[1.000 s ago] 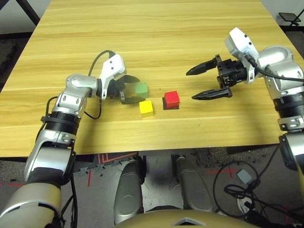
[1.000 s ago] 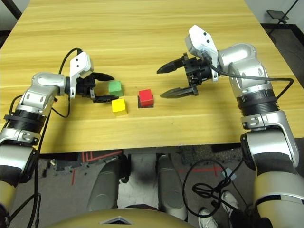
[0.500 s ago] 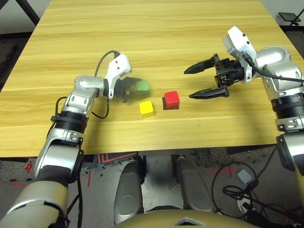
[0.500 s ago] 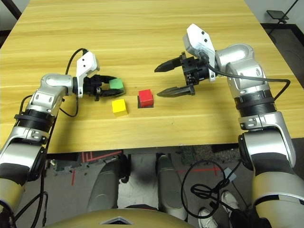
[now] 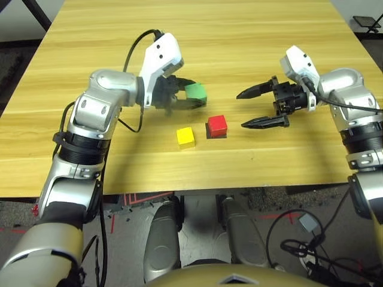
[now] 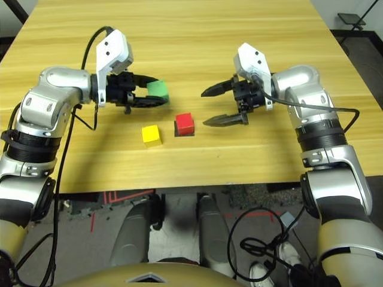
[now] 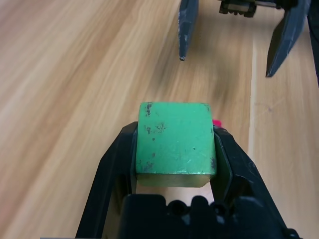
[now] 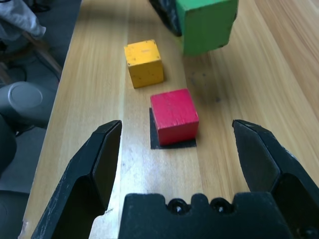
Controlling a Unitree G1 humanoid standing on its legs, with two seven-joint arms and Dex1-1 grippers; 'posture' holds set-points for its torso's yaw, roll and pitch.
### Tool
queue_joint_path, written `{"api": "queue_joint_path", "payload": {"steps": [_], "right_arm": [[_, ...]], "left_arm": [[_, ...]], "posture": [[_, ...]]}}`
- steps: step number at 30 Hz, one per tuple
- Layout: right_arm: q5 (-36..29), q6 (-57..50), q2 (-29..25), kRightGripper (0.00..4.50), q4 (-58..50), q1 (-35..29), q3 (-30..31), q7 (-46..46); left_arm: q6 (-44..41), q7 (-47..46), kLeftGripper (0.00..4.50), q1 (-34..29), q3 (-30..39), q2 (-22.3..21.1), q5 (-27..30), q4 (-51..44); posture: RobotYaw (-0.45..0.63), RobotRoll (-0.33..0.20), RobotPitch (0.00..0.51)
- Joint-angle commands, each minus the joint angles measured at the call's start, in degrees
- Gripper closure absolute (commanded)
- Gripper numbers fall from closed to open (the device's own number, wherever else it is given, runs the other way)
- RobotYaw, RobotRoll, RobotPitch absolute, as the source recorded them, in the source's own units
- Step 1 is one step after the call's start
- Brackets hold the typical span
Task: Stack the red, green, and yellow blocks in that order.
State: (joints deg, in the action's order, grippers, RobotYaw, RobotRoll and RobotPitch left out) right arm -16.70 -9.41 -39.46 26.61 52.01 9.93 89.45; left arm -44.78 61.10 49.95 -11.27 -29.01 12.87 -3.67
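My left gripper [image 5: 192,98] is shut on the green block [image 5: 195,91] and holds it in the air, up and to the left of the red block [image 5: 217,125]. The red block rests on a flat black square patch [image 8: 172,140] near the table's middle. Just left of it lies the yellow block [image 5: 185,136] on the bare wood. To the right of the red block my right gripper [image 5: 251,109] hovers open, fingers spread, pointing at it. In the left wrist view the green block [image 7: 174,143] sits squarely between both pads.
The wooden table [image 5: 197,36] stretches wide behind the blocks. Its front edge runs just below the blocks, with cables and floor [image 5: 299,227] beyond it.
My left gripper closed on the green block and lifted it off the table, carrying it up and to the right toward the red block. The right gripper stayed nearly in place.
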Motion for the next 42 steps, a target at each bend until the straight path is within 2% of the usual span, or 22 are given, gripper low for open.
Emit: {"api": "queue_joint_path", "payload": {"steps": [1, 11, 22, 42], "right_arm": [[0.4, 0.6, -0.5, 0.00, 0.1, -1.6, -1.1, 0.3], [-0.1, -1.5, -1.3, 0.00, -3.7, -4.2, -2.4, -0.4], [-0.8, -4.1, -3.1, 0.00, -7.8, -6.4, -4.1, -1.2], [-0.7, -5.1, -3.3, 0.00, -8.9, -7.2, -5.3, -2.1]], "left_arm": [[-2.8, -2.2, 2.40, 1.3, -1.9, 1.6, 0.9, -1.5], [-0.9, -4.7, 2.40, 0.1, -5.9, 5.7, 1.0, -0.8], [2.5, -4.4, 2.40, -3.0, -7.0, 5.3, 0.9, 0.6], [6.6, -4.4, 2.40, -3.4, -8.1, 6.0, 0.0, 3.5]], "posture": [[0.17, 0.009, 0.227], [0.12, 0.009, 0.233], [0.07, -0.006, 0.240], [0.06, -0.006, 0.242]]}}
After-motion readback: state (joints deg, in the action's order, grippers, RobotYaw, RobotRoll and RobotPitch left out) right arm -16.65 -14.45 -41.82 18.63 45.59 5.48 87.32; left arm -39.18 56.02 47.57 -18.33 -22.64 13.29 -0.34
